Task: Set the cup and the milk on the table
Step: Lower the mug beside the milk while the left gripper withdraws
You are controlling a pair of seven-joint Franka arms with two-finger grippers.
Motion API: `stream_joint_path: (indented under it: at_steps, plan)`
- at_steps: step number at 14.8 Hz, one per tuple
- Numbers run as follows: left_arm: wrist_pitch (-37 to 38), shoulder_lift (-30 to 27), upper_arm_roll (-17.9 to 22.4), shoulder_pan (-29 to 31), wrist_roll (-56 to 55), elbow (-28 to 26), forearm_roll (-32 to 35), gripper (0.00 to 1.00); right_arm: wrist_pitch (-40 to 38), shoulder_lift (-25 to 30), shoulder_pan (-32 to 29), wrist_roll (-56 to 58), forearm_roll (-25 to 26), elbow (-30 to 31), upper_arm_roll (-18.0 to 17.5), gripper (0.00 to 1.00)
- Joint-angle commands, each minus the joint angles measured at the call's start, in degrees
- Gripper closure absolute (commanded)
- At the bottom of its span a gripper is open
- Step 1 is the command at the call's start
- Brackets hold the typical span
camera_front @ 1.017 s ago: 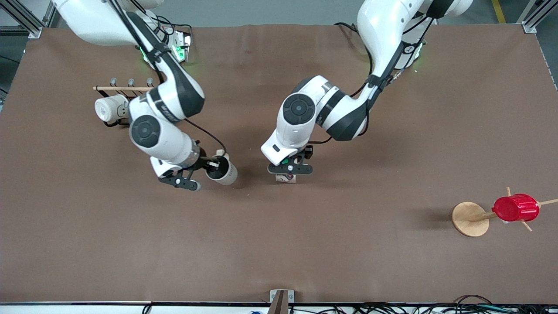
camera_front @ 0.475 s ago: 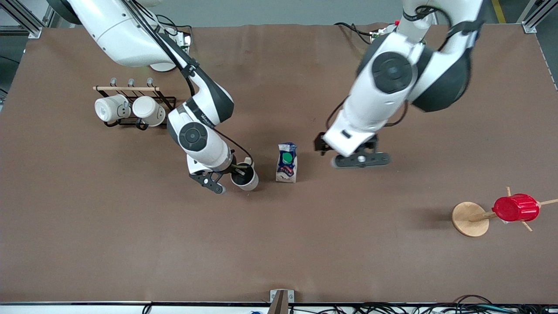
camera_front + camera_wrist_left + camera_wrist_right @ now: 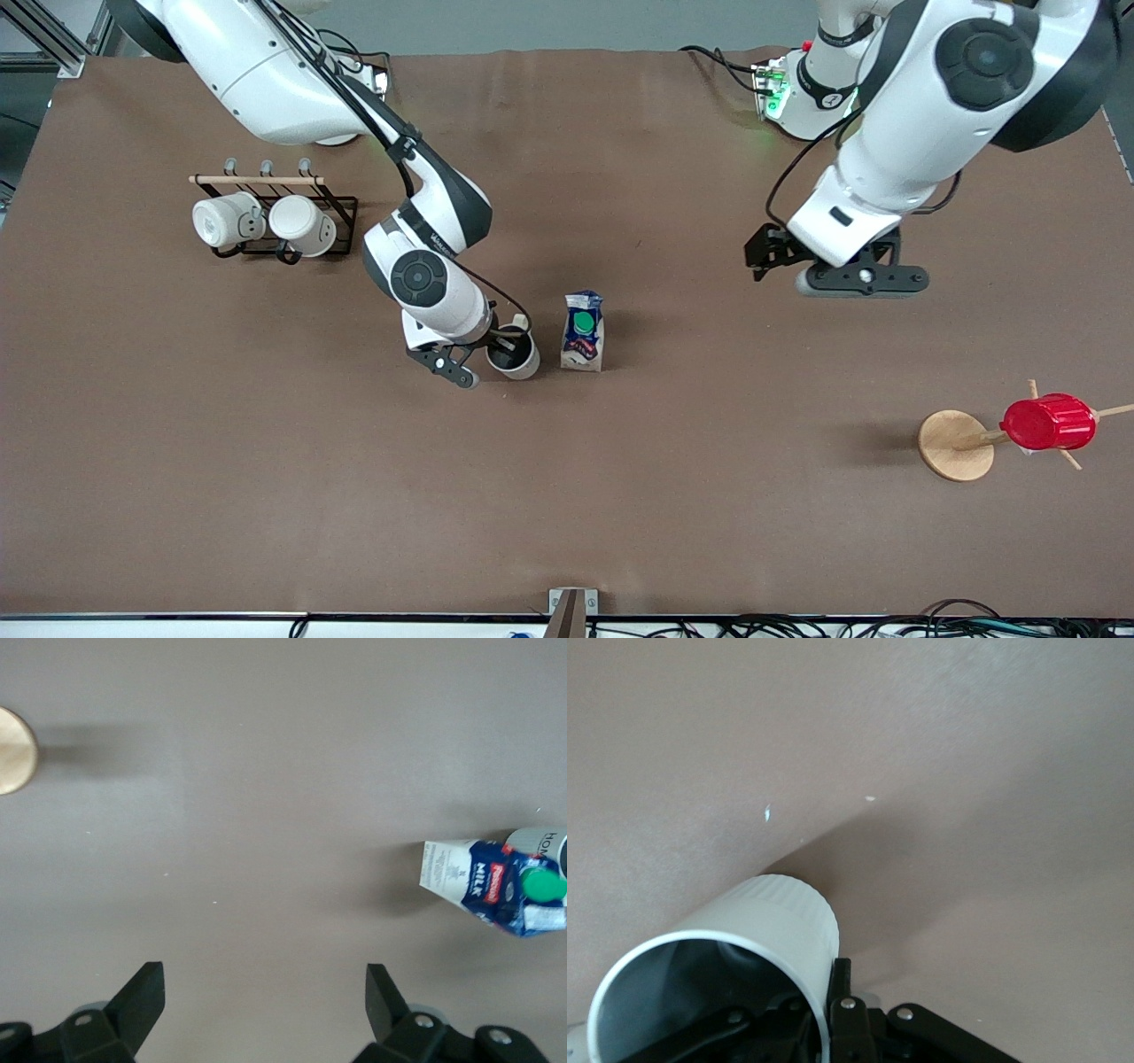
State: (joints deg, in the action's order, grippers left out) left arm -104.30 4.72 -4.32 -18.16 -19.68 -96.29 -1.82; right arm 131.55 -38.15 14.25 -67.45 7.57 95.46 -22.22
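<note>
The milk point(image 3: 582, 330) stands upright on the brown table point(image 3: 567, 496), near its middle. The off-white cup point(image 3: 514, 353) is upright right beside it, toward the right arm's end. My right gripper point(image 3: 506, 340) is shut on the cup's rim, one finger inside and one outside. The right wrist view shows the cup point(image 3: 735, 943) with a finger point(image 3: 840, 988) against its wall; I cannot tell if its base touches the table. My left gripper point(image 3: 858, 281) is open and empty, raised over bare table toward the left arm's end. In the left wrist view the gripper point(image 3: 264, 992) is open, with the milk point(image 3: 492, 886) farther off.
A black rack point(image 3: 332, 208) with two white mugs point(image 3: 257, 223) stands toward the right arm's end. A wooden stand point(image 3: 955, 445) with a red ribbed cup point(image 3: 1048, 423) on a peg stands toward the left arm's end, nearer the camera. A clamp point(image 3: 571, 608) sits at the near edge.
My left gripper let go of the milk, opened, and rose away toward the left arm's end. My right gripper carried the cup toward the milk and turned it upright.
</note>
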Motion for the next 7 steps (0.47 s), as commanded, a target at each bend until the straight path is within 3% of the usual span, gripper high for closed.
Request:
stream_joint_path:
  at_steps: [1,3,7]
  plan:
    - [2.25,-1.64,0.01,2.07,3.41,-0.21,-0.47,0.00,0.73,-1.05,0.25,-2.34,2.27,-0.80,-0.46,0.87]
    - [2.44,-1.82,0.01,3.66,3.42,0.49,-0.29,0.00,0.73,-1.40,0.25,-2.34,3.32,-0.72,-0.46,0.80]
    - [3.83,-1.47,0.19,6.99,7.72,2.68,0.24,0.00,-0.15,-0.96,-0.72,-1.03,4.11,-1.15,-0.54,0.40]
